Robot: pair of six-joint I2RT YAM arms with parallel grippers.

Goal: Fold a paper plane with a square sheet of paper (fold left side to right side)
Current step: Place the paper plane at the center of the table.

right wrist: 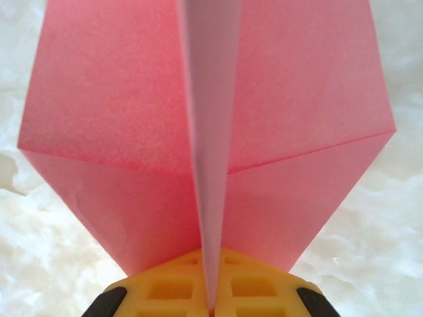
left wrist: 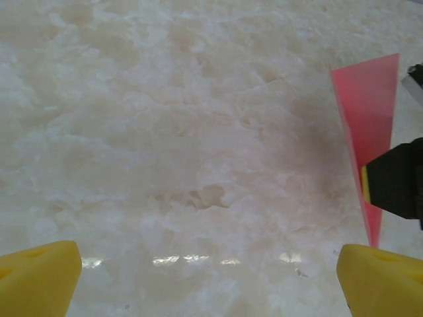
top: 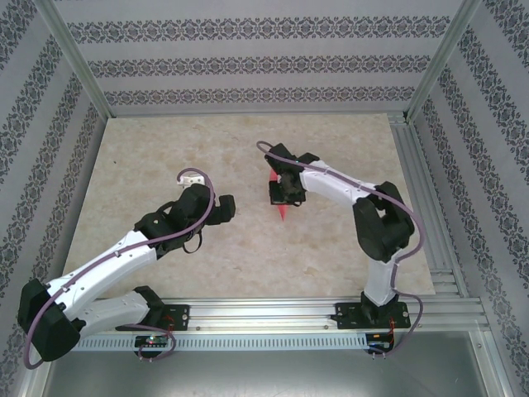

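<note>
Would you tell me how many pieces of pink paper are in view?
1: the paper plane, pinched at its centre crease by the right gripper near the table's middle. Others could be hidden.

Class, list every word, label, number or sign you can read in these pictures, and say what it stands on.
No readable text anywhere.
paper plane: plain pink, no print.
patterned walls: repeating ornament, no letters.
arm bases: any marks too small to read.
</note>
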